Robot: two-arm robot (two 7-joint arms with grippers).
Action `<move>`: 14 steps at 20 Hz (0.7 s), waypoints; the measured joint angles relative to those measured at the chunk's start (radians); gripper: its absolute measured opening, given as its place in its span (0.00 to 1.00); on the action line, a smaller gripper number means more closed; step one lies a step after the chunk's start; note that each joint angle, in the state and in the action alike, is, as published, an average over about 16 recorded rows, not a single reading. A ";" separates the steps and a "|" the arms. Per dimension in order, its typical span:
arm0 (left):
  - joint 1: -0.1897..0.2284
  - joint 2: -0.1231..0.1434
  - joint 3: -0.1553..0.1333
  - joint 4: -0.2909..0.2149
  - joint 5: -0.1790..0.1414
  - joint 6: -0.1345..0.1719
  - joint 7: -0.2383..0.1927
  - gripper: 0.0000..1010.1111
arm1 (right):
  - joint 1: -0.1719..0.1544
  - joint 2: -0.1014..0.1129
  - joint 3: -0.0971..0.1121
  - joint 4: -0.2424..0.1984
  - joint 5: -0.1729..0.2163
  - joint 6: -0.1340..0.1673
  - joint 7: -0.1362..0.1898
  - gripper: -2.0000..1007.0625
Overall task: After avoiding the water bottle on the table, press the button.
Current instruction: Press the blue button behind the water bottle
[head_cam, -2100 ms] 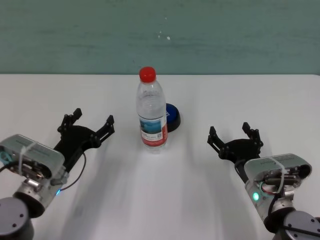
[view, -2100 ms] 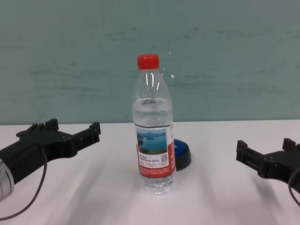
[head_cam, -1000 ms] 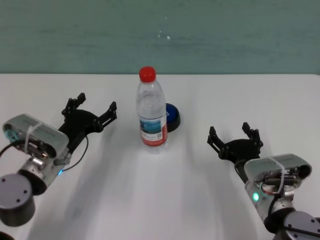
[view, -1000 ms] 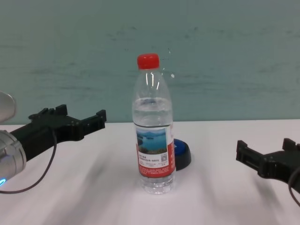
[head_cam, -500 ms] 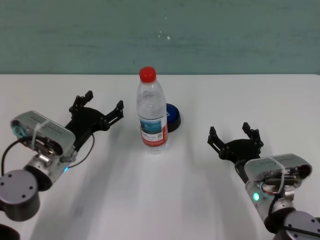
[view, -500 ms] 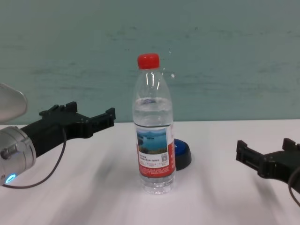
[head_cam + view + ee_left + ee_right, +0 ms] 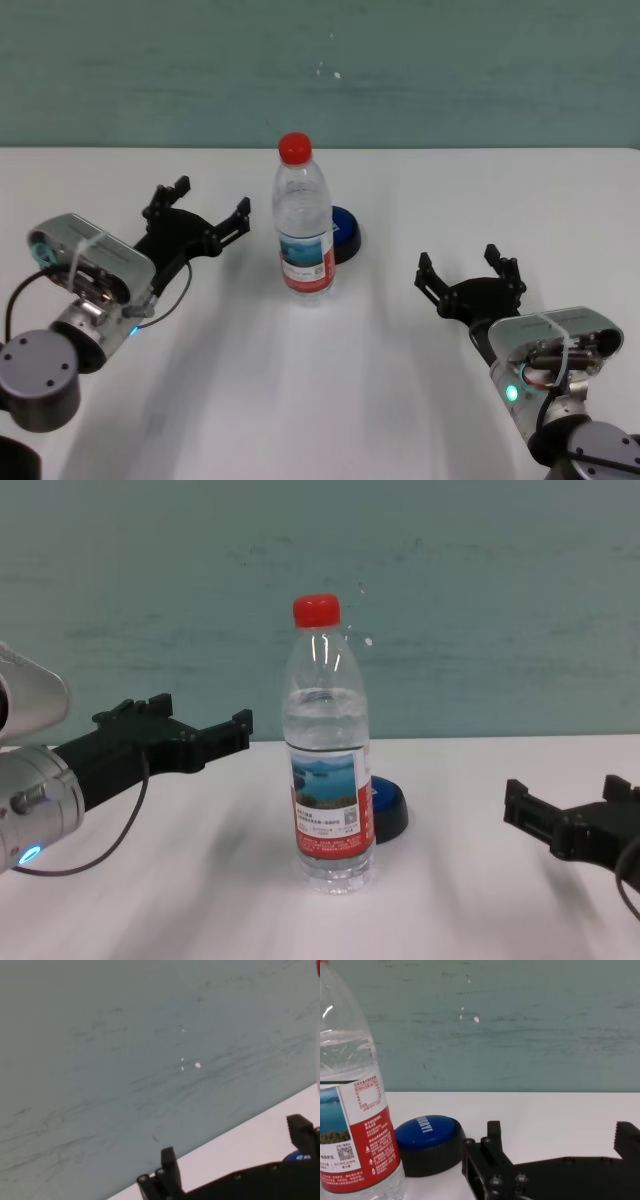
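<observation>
The water bottle (image 7: pixel 303 235) stands upright mid-table, clear with a red cap and a red-and-white label (image 7: pixel 329 818). Directly behind it and slightly to its right sits the button (image 7: pixel 346 233), blue-domed on a black base, partly hidden by the bottle in the chest view (image 7: pixel 389 809). My left gripper (image 7: pixel 212 200) hovers open to the left of the bottle, level with its label, not touching it. My right gripper (image 7: pixel 462 262) rests open and empty near the table (image 7: pixel 320 400), to the right of the bottle. In the right wrist view the button (image 7: pixel 427 1132) shows beside the bottle (image 7: pixel 350 1110).
A teal wall (image 7: pixel 320 70) runs behind the table's far edge. Bare white tabletop lies on both sides of the bottle and in front of it. A thin black cable (image 7: pixel 95 850) hangs from the left wrist.
My left arm has risen and moved forward and to the right, bringing its open gripper nearer the bottle. The right arm, bottle and button have not moved.
</observation>
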 joint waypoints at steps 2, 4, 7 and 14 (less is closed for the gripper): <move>-0.006 0.001 0.004 0.005 0.003 -0.002 -0.001 1.00 | 0.000 0.000 0.000 0.000 0.000 0.000 0.000 1.00; -0.011 0.002 0.007 0.009 0.006 -0.003 -0.002 1.00 | 0.000 0.000 0.000 0.000 0.000 0.000 0.000 1.00; -0.019 0.003 0.012 0.015 0.010 -0.006 -0.003 1.00 | 0.000 0.000 0.000 0.000 0.000 0.000 0.000 1.00; -0.035 0.003 0.020 0.030 0.017 -0.010 -0.003 1.00 | 0.000 0.000 0.000 0.000 0.000 0.000 0.000 1.00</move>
